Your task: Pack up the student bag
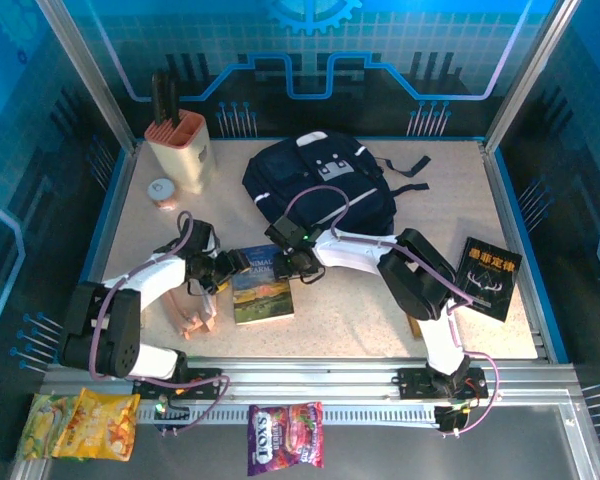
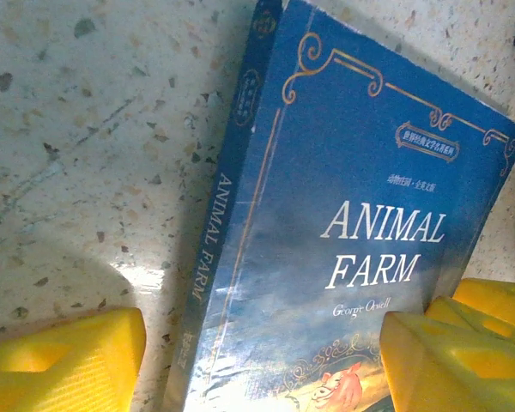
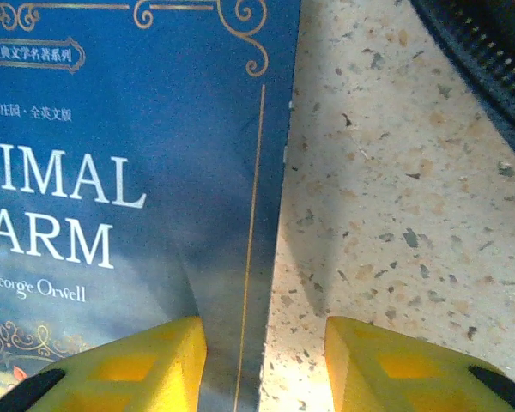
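My left claw (image 2: 257, 343) and right claw (image 3: 262, 360) stand spread astride the book (image 2: 326, 215), holding nothing; I judge the bag (image 1: 320, 185) not yet packed.

A robotics test cell is shown, of the kind set up in a lab. The workspace is enclosed by an aluminium profile frame (image 1: 88, 75) fitted with blue translucent panels (image 1: 410, 45), on which circuit lines and a gear emblem (image 1: 315, 12) are printed. A left arm (image 1: 155, 277) and a right arm (image 1: 412, 275), both cabled, are bolted to a slotted metal rail (image 1: 320, 385) at the near edge of a speckled table (image 1: 370, 320). Everyday goods are laid out on it: a knife block (image 1: 180, 150), the student bag (image 1: 320, 185) and two books (image 1: 262, 287).
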Available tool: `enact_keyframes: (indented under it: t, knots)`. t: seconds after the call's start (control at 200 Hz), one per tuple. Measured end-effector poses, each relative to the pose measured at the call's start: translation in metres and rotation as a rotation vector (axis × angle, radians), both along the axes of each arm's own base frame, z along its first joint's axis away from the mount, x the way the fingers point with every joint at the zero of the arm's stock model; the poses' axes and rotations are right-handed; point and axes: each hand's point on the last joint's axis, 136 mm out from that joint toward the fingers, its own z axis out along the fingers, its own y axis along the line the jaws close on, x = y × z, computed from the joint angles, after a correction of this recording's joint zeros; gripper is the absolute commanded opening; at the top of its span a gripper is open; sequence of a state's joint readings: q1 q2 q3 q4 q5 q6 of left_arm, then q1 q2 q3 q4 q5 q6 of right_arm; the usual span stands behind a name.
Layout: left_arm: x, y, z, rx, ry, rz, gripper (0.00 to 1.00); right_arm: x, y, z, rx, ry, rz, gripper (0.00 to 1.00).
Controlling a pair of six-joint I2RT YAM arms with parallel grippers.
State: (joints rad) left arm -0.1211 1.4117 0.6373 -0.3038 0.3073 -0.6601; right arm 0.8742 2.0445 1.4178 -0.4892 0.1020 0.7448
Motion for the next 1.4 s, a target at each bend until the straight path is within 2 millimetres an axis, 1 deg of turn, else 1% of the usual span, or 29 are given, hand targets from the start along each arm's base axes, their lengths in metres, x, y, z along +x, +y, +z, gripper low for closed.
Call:
enact_keyframes:
  t: [0.11, 0.295, 0.365, 0.495, 0.56, 0.61, 0.735, 0.805, 0.931, 1.061, 1.161, 1.276, 1.401]
  knots:
    - [-0.002, -0.004, -0.002, -0.019, 0.011, -0.017, 0.68, 0.000, 0.000, -0.001, 0.003, 0.010, -0.004, 0.41]
    - [-0.003, -0.011, -0.002, -0.057, 0.024, -0.034, 0.70, -0.001, 0.001, -0.002, 0.015, 0.026, -0.014, 0.41]
    - [-0.002, -0.012, -0.002, -0.064, 0.027, -0.036, 0.68, -0.001, 0.001, -0.002, 0.019, 0.033, -0.020, 0.41]
    - [-0.004, -0.014, 0.000, -0.080, 0.034, -0.043, 0.59, 0.001, -0.001, -0.002, 0.021, 0.038, -0.029, 0.41]
    - [-0.004, -0.016, 0.006, -0.088, 0.033, -0.051, 0.55, 0.003, -0.004, -0.002, 0.021, 0.039, -0.040, 0.40]
    - [-0.002, -0.018, 0.016, -0.099, 0.016, -0.060, 0.51, 0.004, -0.005, -0.003, 0.022, 0.041, -0.050, 0.40]
    - [0.007, -0.029, 0.051, -0.164, -0.078, -0.113, 0.42, 0.008, -0.007, -0.002, 0.030, 0.046, -0.067, 0.37]
    - [0.009, -0.035, 0.061, -0.196, -0.100, -0.134, 0.38, 0.008, -0.007, -0.002, 0.035, 0.046, -0.070, 0.37]
    - [0.007, -0.040, 0.060, -0.223, -0.092, -0.160, 0.34, 0.009, -0.006, -0.001, 0.043, 0.050, -0.068, 0.37]
    - [0.005, -0.043, 0.049, -0.235, -0.041, -0.174, 0.32, 0.009, -0.005, -0.002, 0.064, 0.050, -0.066, 0.37]
    - [0.003, -0.046, 0.042, -0.231, -0.003, -0.186, 0.24, 0.009, -0.005, -0.002, 0.089, 0.045, -0.066, 0.38]
    - [0.004, -0.048, 0.043, -0.218, 0.011, -0.198, 0.09, 0.011, -0.007, 0.000, 0.117, 0.036, -0.070, 0.40]
    - [0.008, -0.049, 0.054, -0.202, -0.002, -0.220, 0.04, 0.011, -0.011, 0.006, 0.162, 0.005, -0.068, 0.48]
